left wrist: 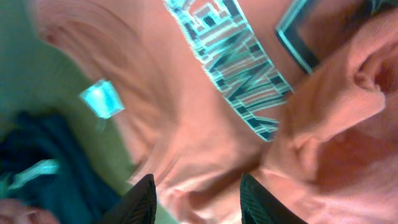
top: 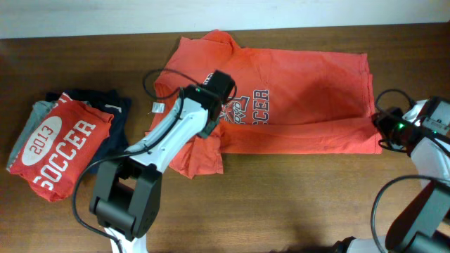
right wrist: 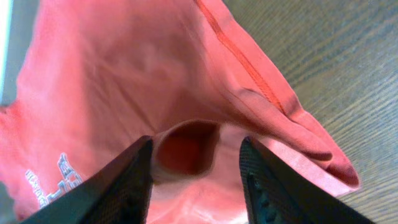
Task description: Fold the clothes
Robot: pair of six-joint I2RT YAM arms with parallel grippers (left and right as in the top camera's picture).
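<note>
The orange T-shirt lies on the table. Our left arm hides part of its print. We see the left gripper open over the shirt, and the right gripper open around a fold at its edge.

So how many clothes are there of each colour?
Large orange-red T-shirt with dark chest print: 1
Folded red shirt printed 2013 SOCCER: 1
Folded dark navy garment: 1
Folded grey garment: 1
Total: 4
</note>
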